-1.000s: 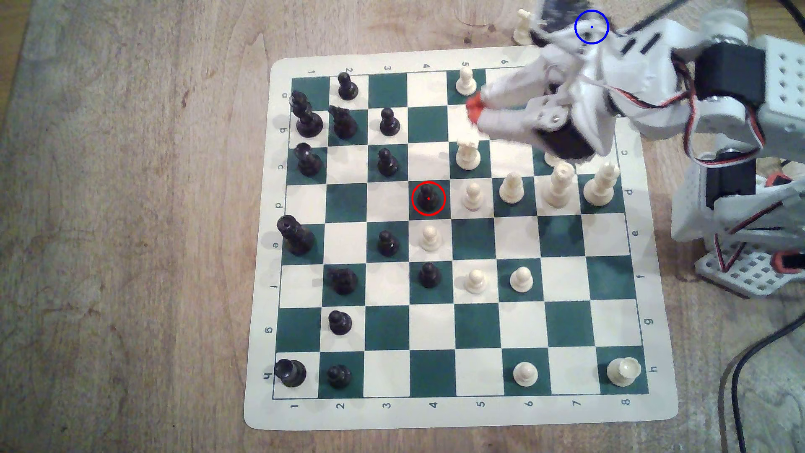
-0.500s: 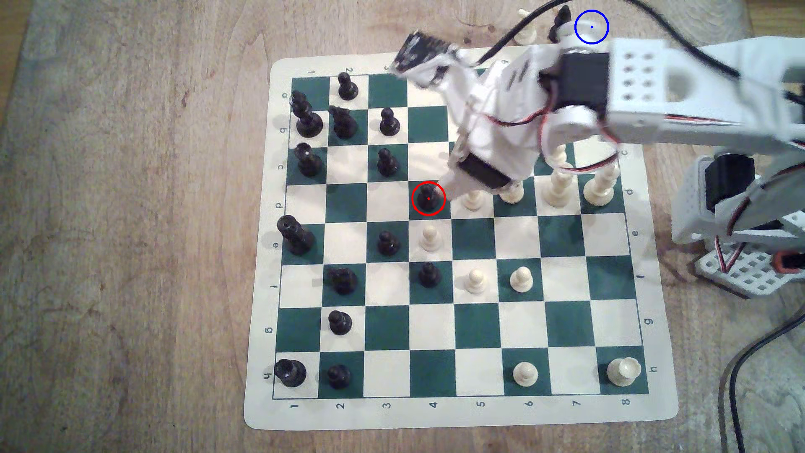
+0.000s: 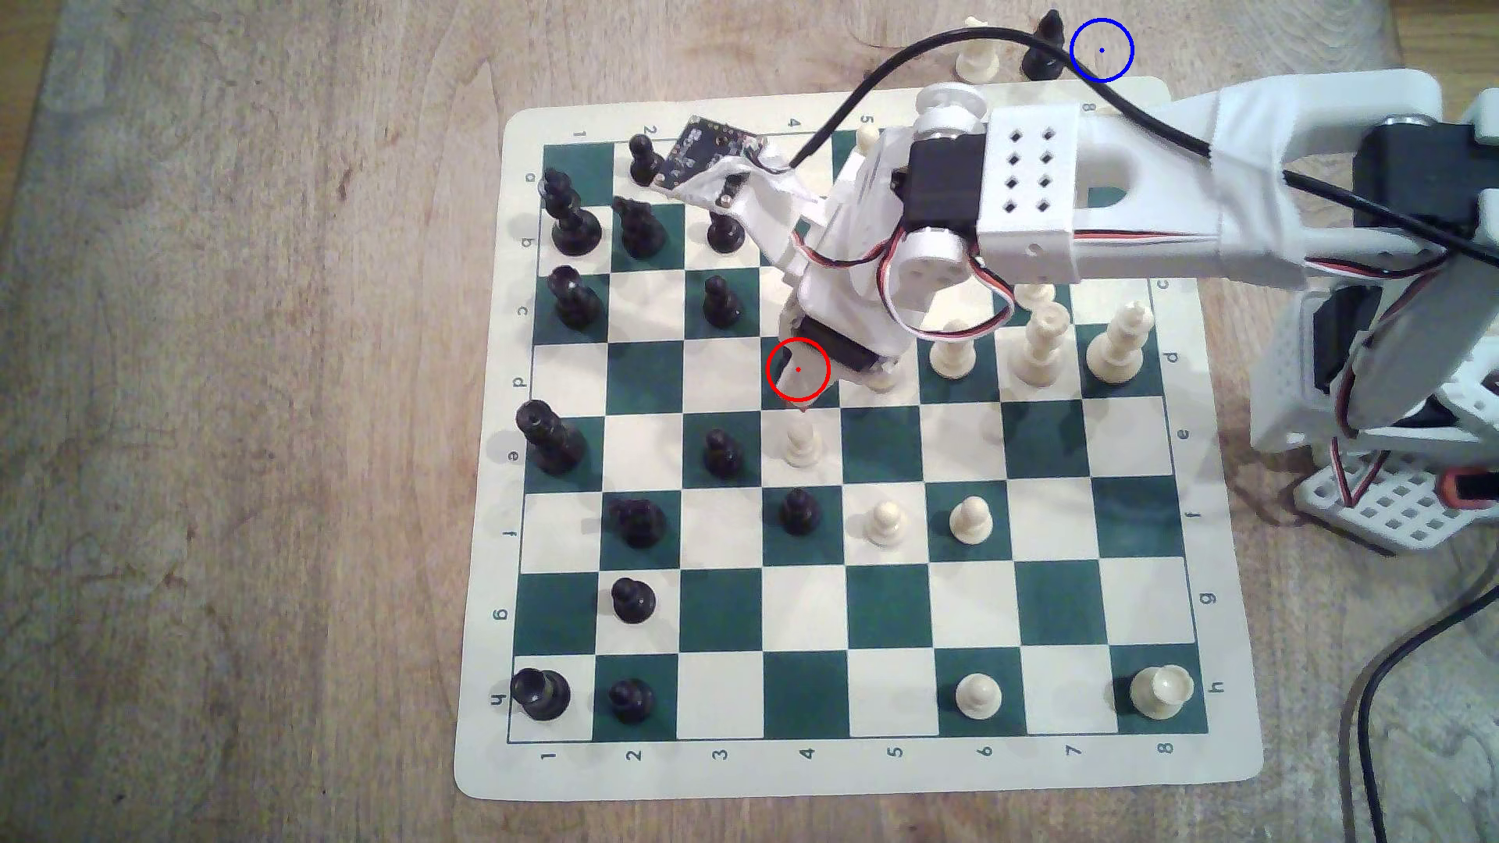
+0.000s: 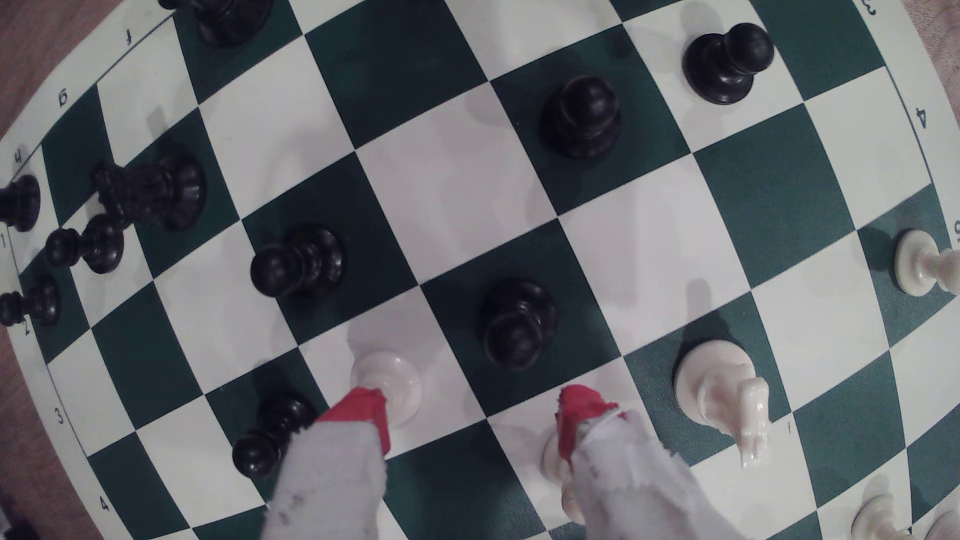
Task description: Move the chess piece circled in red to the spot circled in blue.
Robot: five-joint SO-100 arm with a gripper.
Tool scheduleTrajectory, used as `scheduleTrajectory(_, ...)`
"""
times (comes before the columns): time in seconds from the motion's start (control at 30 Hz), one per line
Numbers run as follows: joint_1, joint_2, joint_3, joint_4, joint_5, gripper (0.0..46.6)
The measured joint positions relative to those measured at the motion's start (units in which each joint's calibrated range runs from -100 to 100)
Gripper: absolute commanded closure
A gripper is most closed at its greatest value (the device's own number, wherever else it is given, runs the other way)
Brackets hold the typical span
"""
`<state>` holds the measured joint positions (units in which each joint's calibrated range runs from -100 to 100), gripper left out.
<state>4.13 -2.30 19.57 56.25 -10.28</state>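
Hand [image 4: 475,415] moved over black pawn [image 4: 517,324], spread.

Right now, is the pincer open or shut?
Open. In the wrist view the pincer shows its two red-tipped fingers spread apart above the black pawn, nothing between them.

Surface: light-brown wooden tabletop [image 3: 243,421], grain running lengthwise, pale worn patches and darker knots. Brown strip [image 3: 20,567] at the exterior view's top left corner. Lighting soft and warm, faint shadows. No walls or windows in frame.
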Motion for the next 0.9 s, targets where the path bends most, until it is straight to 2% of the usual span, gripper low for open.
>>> scheduleTrajectory(0.5,1.47,7.12,-2.44,-4.38,0.39,30.7)
scheduleTrajectory(0.9,1.25,7.37,-2.44,-4.70,0.39,32.8)
